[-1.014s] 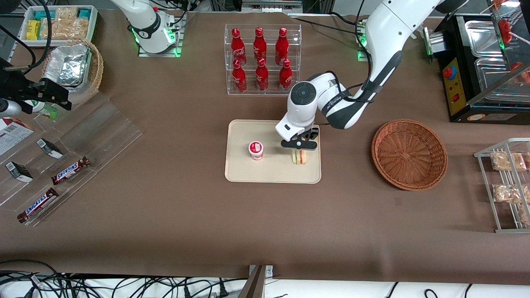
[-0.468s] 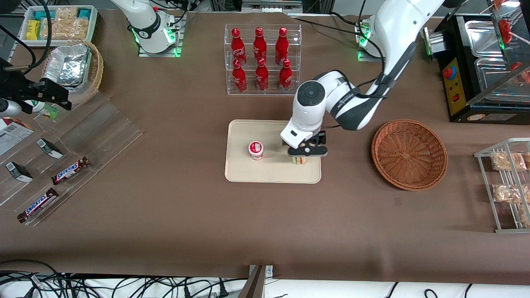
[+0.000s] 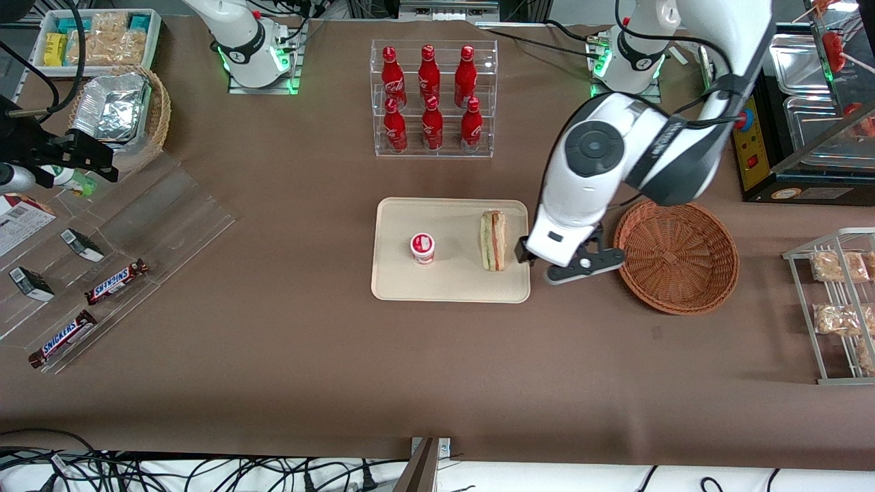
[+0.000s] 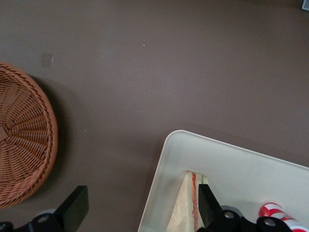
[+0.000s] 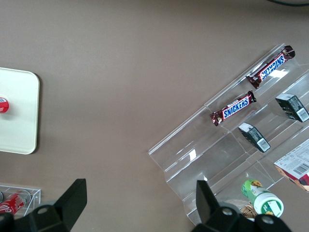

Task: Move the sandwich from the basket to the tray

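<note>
The sandwich (image 3: 493,240), a clear-wrapped white wedge with red and green layers, lies on the cream tray (image 3: 444,287) near the tray's edge toward the working arm's end. In the left wrist view the sandwich (image 4: 186,210) tip and tray (image 4: 231,162) rim show. My left gripper (image 3: 557,263) hangs open above the table between the tray and the reddish-brown wicker basket (image 3: 675,254), holding nothing. The gripper (image 4: 140,212) has its fingers (image 4: 72,208) spread wide, and the basket (image 4: 24,145) looks empty.
A white cup with a red lid (image 3: 422,247) stands on the tray beside the sandwich. A clear rack of red bottles (image 3: 432,96) stands farther from the camera. A wire rack with snack packets (image 3: 837,301) and a black appliance (image 3: 786,109) are at the working arm's end.
The gripper let go of the sandwich, rose and swung off the tray toward the basket. The sandwich now lies free on the tray.
</note>
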Robot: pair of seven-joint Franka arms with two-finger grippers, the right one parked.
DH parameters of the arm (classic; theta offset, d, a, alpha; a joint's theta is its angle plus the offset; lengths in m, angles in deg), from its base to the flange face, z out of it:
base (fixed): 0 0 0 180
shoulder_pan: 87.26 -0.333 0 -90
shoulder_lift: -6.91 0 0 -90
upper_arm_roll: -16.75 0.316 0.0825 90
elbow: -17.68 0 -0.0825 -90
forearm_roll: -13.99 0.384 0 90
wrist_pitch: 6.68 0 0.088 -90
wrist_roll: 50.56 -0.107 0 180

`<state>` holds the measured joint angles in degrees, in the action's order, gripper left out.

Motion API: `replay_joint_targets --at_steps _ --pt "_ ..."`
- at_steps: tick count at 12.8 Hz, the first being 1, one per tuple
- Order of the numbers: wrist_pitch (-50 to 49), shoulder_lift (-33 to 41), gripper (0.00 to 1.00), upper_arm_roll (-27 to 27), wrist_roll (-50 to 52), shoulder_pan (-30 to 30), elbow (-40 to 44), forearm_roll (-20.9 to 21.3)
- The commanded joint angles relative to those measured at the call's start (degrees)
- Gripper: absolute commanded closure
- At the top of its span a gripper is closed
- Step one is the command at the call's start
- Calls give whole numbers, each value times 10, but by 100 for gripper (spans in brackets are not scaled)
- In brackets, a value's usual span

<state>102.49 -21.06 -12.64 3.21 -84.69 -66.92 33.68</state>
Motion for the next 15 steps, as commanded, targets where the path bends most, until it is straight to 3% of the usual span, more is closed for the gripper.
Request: replay_joint_targets --at_steps 1,10,15 --pt "-24 22 0 -6 -3 -28 8 -27" --pt "-71 91 0 1 -181 -131 9 -147" --pt "-155 169 0 130 -348 -95 5 -222"
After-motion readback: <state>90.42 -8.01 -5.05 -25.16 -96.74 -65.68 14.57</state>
